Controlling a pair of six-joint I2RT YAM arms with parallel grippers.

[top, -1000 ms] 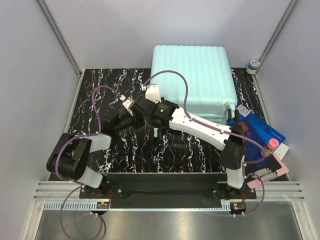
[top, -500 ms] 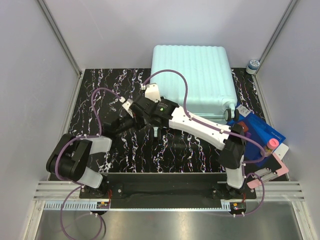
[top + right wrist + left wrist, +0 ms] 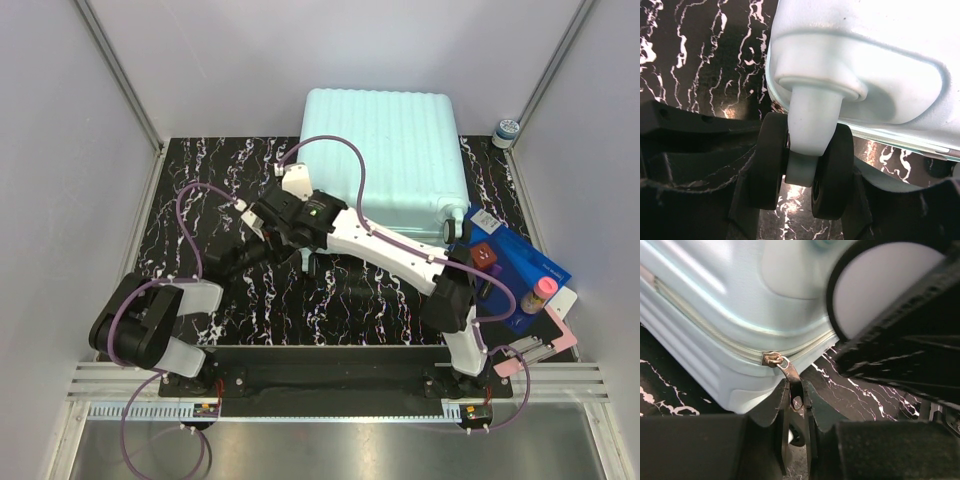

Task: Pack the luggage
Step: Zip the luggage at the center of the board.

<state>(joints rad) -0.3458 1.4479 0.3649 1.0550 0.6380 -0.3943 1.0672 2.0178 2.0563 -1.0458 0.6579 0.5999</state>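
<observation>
Mint-green luggage [image 3: 385,150] flat on black marble counter [image 3: 200,190] | left hand [image 3: 796,402] clenched on its zipper pull [image 3: 790,371] | right hand [image 3: 802,175] grasping a black corner wheel [image 3: 832,165]

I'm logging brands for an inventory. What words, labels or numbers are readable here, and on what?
No text is readable in any view.
White label on the blue box: too small to read.
Round tin in the far corner: printed lid, blurred.
The luggage, its wheel and zipper pull: no marking visible.
</observation>
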